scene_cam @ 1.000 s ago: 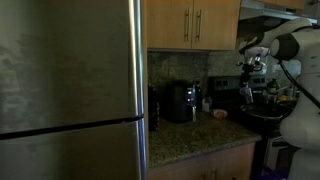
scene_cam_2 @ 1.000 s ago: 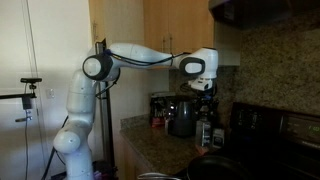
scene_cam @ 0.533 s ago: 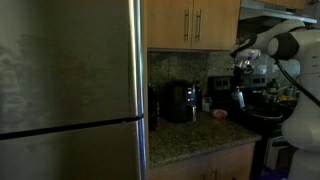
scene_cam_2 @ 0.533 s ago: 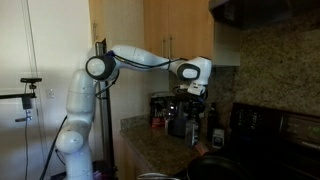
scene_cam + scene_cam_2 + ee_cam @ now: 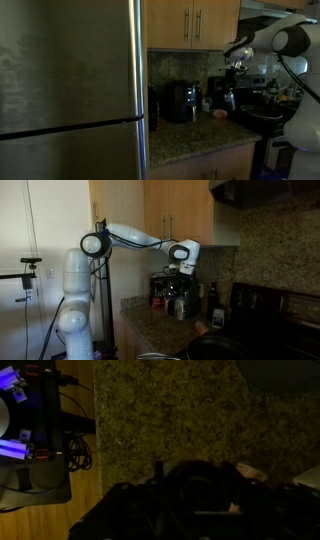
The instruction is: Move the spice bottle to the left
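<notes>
The kitchen is dim. My gripper (image 5: 230, 82) hangs over the granite counter (image 5: 190, 138) with a dark spice bottle (image 5: 228, 99) below it, beside the stove. In the exterior view from the opposite side the gripper (image 5: 181, 283) is at the bottle (image 5: 182, 302), in front of a black appliance. In the wrist view the bottle's round dark top (image 5: 198, 485) sits between my fingers (image 5: 198, 500), which appear shut on it. The bottle does not touch the counter.
A steel fridge (image 5: 70, 80) fills the near side. A black appliance (image 5: 180, 102) stands at the backsplash. A second bottle (image 5: 213, 292) stands by the stove, and a dark pan (image 5: 262, 115) sits on the stove. Wooden cabinets (image 5: 195, 22) hang above.
My gripper has carried the spice bottle steadily sideways along the counter, away from the stove and toward the black appliance and fridge.
</notes>
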